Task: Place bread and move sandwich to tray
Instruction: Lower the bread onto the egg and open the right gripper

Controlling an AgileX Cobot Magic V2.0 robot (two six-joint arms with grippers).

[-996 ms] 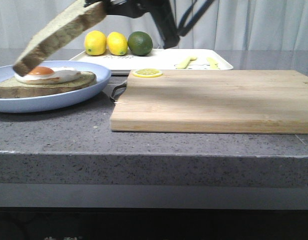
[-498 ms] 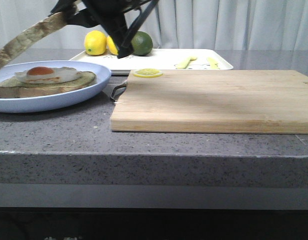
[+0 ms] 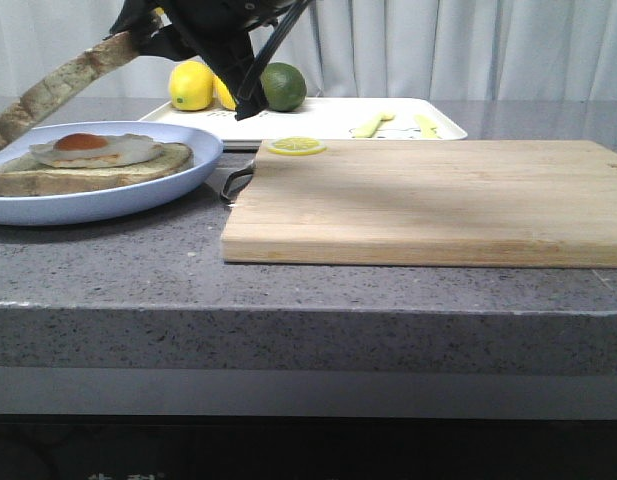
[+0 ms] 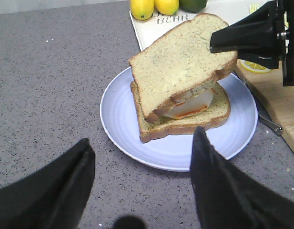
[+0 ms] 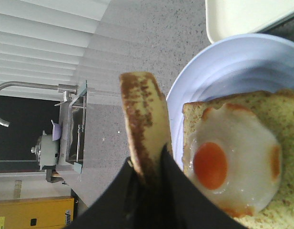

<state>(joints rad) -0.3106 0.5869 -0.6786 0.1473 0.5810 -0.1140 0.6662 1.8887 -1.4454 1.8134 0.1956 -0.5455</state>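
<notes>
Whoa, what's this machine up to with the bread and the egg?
It is building a sandwich. The right gripper pinches a bread slice by its edge and holds it tilted over the egg-topped slice on the blue plate. The left gripper hangs open nearby, empty. The white tray waits behind.

The white tray [image 4: 146, 29] bears dark printed lettering that seems to read "BEAR", with a partly hidden line above it.
</notes>
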